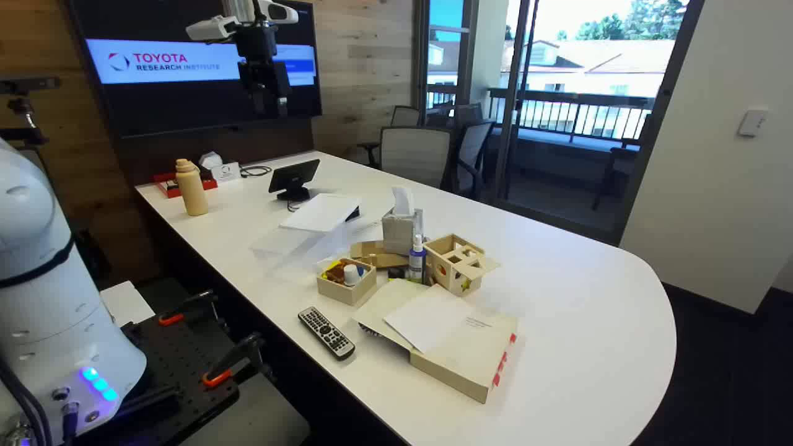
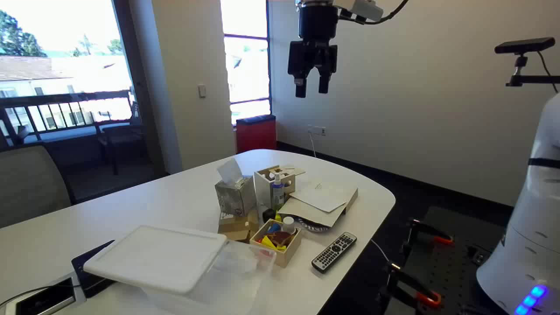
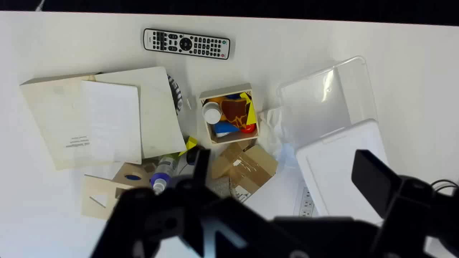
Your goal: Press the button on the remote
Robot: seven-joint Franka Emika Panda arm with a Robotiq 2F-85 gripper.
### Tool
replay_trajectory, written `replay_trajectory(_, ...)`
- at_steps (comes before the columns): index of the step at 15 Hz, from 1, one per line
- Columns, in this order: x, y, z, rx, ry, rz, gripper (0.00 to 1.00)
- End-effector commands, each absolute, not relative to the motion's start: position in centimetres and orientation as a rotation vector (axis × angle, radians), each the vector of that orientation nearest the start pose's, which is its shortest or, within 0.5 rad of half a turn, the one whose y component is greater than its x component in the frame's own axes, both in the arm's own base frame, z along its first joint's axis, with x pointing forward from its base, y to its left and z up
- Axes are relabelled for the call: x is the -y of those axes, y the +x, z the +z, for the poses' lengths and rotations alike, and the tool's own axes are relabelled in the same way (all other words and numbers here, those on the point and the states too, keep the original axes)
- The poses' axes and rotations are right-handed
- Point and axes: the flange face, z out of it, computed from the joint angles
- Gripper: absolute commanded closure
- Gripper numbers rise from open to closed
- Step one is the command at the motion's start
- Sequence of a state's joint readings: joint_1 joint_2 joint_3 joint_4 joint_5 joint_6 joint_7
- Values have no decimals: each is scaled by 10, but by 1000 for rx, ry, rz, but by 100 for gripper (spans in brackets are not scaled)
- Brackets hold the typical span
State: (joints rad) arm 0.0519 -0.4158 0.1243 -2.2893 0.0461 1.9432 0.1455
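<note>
The remote is a slim handset with a silver-grey face, dark edges and rows of small dark buttons. It lies flat, face up, on the white table near its robot-side edge, and shows in both exterior views (image 1: 326, 333) (image 2: 334, 252). In the wrist view the remote (image 3: 186, 44) lies at the top, left of the middle, fully visible. My gripper is high above the table in both exterior views (image 1: 271, 106) (image 2: 312, 89), far from the remote. Its fingers point down, apart and empty. In the wrist view the gripper (image 3: 283, 168) is open, with nothing between its fingers.
Near the remote are a small wooden box of toys (image 3: 229, 139) and a large cream folder box (image 1: 446, 375) with papers. Behind stand a tissue box (image 2: 236, 197), a spray bottle (image 1: 416, 263) and a wooden shape cube (image 1: 461, 282). A clear bin with white lid (image 2: 157, 258) lies beyond.
</note>
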Motion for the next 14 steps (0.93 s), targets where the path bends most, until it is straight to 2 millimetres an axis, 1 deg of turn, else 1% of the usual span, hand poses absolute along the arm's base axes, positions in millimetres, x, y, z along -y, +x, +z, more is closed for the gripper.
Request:
replay_trajectory(1,-84,427,518,10,-3136,-104,0)
replay_trajectory(4,-84,427,518,10,-3136,-104,0)
replay_trajectory(6,-74,433,505,-89,-3119,-126,0)
replay_trajectory(8,-58,436,485,-203,-3094,-165,0)
replay_trajectory(11,-35,433,451,-323,-3044,-228,0)
replay_trajectory(12,-24,431,436,-376,-3033,-263,0)
replay_trajectory(14,-1,426,408,-490,-3014,-280,0)
